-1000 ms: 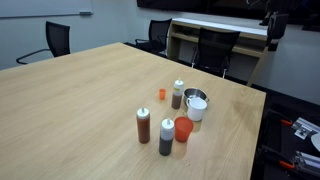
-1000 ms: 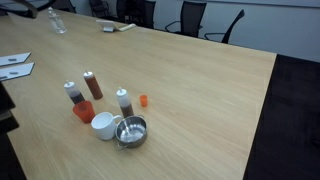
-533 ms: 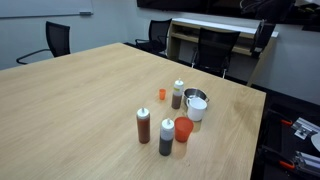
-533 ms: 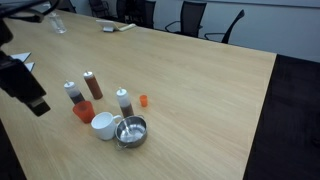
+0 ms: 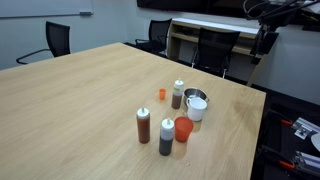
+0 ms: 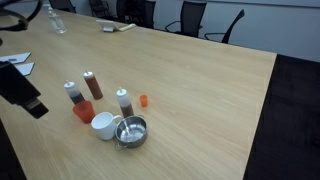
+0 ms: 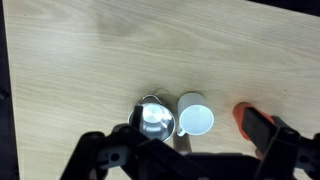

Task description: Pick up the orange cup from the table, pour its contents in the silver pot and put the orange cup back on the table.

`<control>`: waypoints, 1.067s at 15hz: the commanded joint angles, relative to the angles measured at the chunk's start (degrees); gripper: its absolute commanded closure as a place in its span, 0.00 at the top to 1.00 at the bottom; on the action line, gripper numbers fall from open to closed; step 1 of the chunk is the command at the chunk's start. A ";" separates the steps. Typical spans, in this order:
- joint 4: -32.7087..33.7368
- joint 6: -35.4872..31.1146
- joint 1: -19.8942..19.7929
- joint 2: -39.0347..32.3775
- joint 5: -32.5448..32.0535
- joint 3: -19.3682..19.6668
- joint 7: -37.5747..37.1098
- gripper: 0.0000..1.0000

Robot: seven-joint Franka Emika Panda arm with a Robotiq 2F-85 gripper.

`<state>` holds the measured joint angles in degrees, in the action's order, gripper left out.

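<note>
Wrist view looks straight down on the table [image 7: 90, 50], light wood grain. Gripper [image 7: 178, 150] comes in from the bottom edge, jaws spread wide, nothing between them, well above the tabletop. Silver pot [image 7: 155, 118] sits near centre with a shiny rim and handle. White cup [image 7: 195, 120] is just beside it, rims near touching or touching, can't tell which. Orange cup [image 7: 242, 116] is farther over on the same side as the white cup, upright on the table, partly covered by one dark finger [image 7: 268, 135]. A brown bit shows below the white cup, too hidden to name.

In both exterior views the cluster sits on the table: orange cup [image 5: 183, 129] [image 6: 83, 111], white cup [image 5: 196, 111] [image 6: 103, 125], silver pot [image 5: 195, 97] [image 6: 131, 131]. All upright. The orange cup's contents are not visible.

Three white-capped squeeze bottles stand around them: a reddish-brown one [image 5: 143, 125], a dark one [image 5: 166, 137] just beside the orange cup, and a third [image 5: 178, 94] next to the pot. A tiny orange piece [image 5: 160, 93] stands apart from the group.

In an exterior view the gripper [image 5: 266, 40] hangs high at the upper right, well apart from the cluster. Black office chairs [image 5: 58, 40] stand behind the table.
</note>
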<state>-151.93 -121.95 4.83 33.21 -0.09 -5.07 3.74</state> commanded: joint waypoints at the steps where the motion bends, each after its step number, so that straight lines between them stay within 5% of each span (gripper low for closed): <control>1: -0.10 -2.74 0.53 -0.70 -0.63 -0.23 -1.03 1.00; 8: -11.04 -26.26 8.22 -0.89 4.08 -3.69 -4.73 1.00; 11: -9.13 -24.95 12.35 -5.69 6.97 -3.23 -3.55 1.00; 16: -8.70 -24.36 11.76 -6.02 6.23 -4.05 -4.75 1.00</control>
<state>-160.70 -146.48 16.87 27.13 5.88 -8.79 -1.19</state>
